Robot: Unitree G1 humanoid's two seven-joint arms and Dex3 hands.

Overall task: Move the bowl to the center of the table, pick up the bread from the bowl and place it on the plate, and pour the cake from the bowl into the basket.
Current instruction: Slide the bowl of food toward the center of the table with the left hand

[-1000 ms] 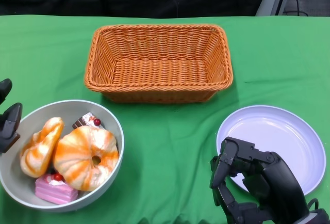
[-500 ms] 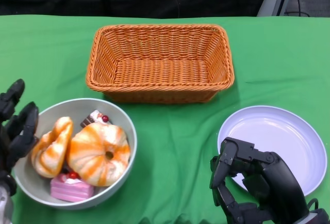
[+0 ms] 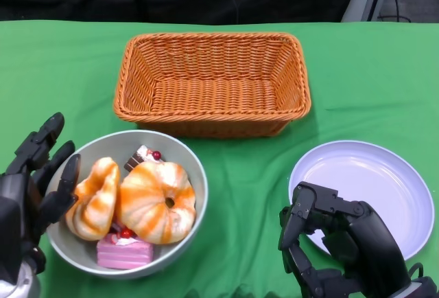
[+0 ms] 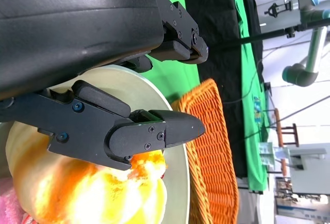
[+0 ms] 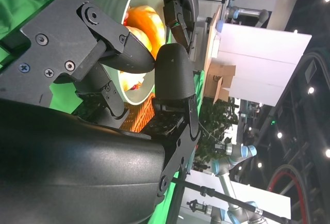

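Slid rightward since a second ago, the bowl, left hand following with it and now partly in view. Fingers spread, pressed flat along the bowl's left rim, gripping nothing. Still left of centre, just short of the basket. Bread and cake riding inside. Bare green cloth to the right, up to the plate. Right hand low beside that plate, fingers curled in, empty.

A green-covered table fills the frame. On it, an orange wicker basket sits at upper centre, a grey bowl at lower left and a white plate at lower right.
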